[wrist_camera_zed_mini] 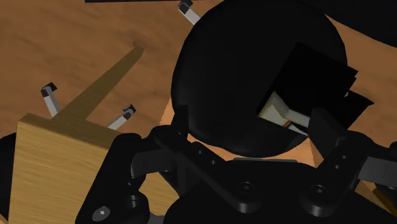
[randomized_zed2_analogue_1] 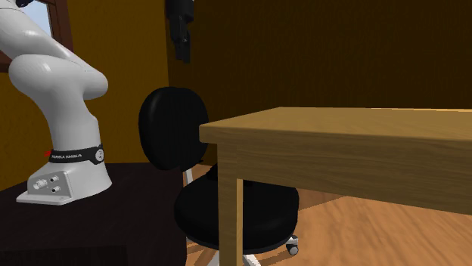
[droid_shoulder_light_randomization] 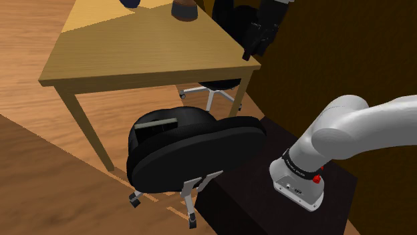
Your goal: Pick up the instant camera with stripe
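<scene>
One camera (wrist_camera_zed_mini: 283,108) lies on the chair (wrist_camera_zed_mini: 229,70). Your gripper (wrist_camera_zed_mini: 254,130) hangs high above, fingers spread and empty, presumably so it can straddle the camera on descent.

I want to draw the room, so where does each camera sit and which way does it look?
Shoulder view: high beside the stand, looking down on the wooden table and black chair; the white arm and claw show.
Second exterior view: about table height, facing the table's edge with the chair behind it; the arm's base and the claw show.
Wrist view: rides on the claw, looking down past it at the instant camera on the chair seat; the claw is open.
Shared: all three see the chair and table.
</scene>
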Robot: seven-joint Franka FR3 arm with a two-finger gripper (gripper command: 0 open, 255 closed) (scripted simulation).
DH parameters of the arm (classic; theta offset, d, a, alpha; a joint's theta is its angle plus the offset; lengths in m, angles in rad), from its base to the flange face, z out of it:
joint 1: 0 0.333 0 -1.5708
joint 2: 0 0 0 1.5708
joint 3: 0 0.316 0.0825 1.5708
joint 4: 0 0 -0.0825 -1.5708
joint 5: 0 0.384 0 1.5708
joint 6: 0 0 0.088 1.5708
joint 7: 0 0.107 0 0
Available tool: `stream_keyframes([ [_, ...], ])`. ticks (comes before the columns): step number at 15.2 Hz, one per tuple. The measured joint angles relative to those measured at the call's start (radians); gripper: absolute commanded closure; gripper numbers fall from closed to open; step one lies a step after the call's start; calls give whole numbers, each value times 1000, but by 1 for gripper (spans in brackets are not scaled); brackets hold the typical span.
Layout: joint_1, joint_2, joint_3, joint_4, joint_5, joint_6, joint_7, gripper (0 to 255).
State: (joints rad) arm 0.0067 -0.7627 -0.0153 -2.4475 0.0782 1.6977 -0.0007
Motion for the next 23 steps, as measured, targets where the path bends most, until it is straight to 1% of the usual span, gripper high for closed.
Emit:
stream_keyframes([
  [2, 5, 9, -1, -4, -2, 13, -13, 0],
  [4, 22, 47, -1, -20, -5, 65, -52, 0],
  [9, 78, 206, 9, -31, -7, 234, -161, 0],
  [16, 148, 426, 29, -20, -14, 444, -316, 0],
  [19, 174, 543, 44, 11, -19, 530, -375, 0],
  [23, 204, 684, 65, 66, -33, 618, -450, 0],
])
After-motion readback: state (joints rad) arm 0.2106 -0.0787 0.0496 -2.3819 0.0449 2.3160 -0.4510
